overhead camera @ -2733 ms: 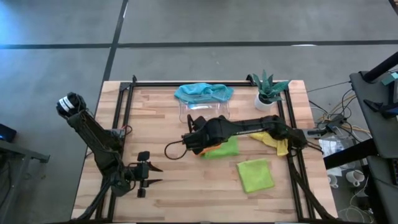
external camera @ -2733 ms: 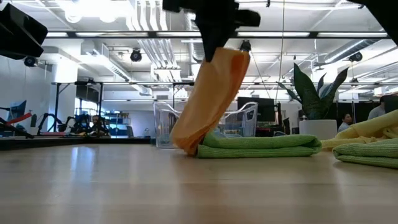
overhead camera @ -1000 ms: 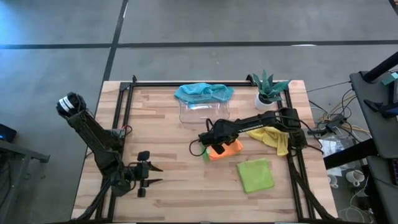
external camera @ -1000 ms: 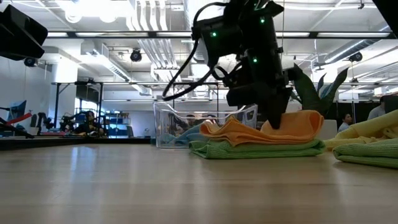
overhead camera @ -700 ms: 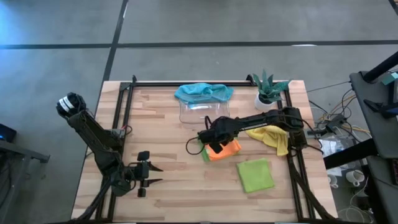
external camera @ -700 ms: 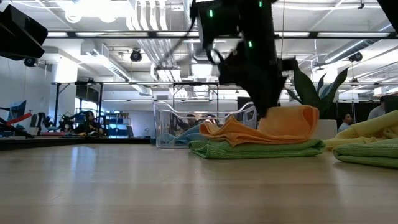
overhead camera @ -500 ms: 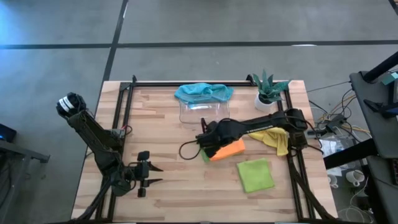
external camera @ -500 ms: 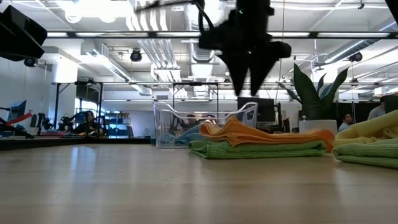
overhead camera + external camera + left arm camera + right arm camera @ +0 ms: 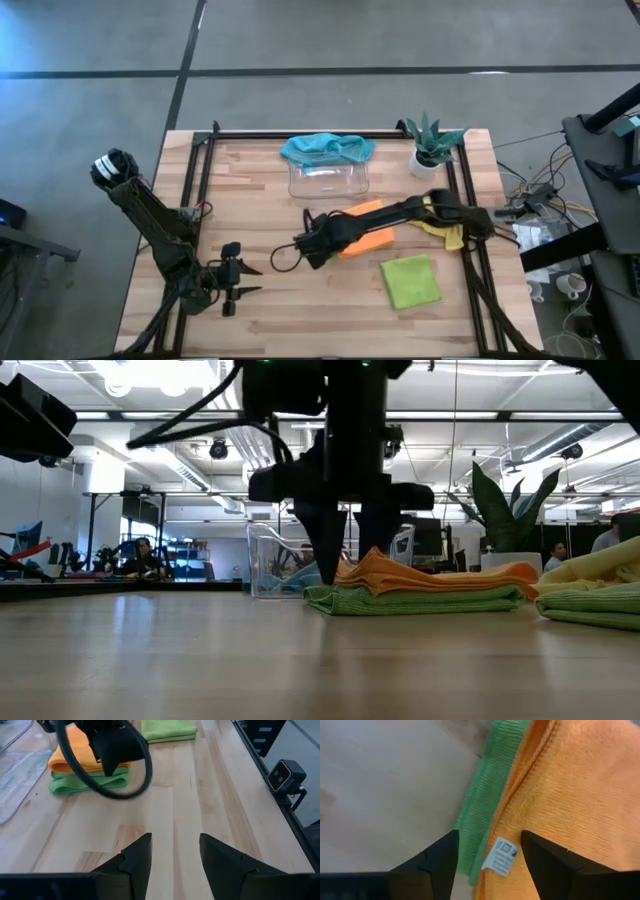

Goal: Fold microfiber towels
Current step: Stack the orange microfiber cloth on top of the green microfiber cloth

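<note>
Midway through: orange towel (image 9: 368,234) lies folded on a green one (image 9: 420,600), right gripper (image 9: 312,246) spread empty above; another green (image 9: 410,281) done; teal (image 9: 327,148), yellow (image 9: 437,222) remain. Left gripper (image 9: 243,280) open, idle.

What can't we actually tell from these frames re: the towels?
- Lime green towel under the orange towel: high view shows almost none of it; the orange one and the right gripper cover it.
- Yellow towel: mostly behind the right arm in the high view, cut by the edge in the low view.
- Teal towel: bunched on the clear tray; fold state unreadable.
- Label on the orange towel: print too small in the right wrist view.
</note>
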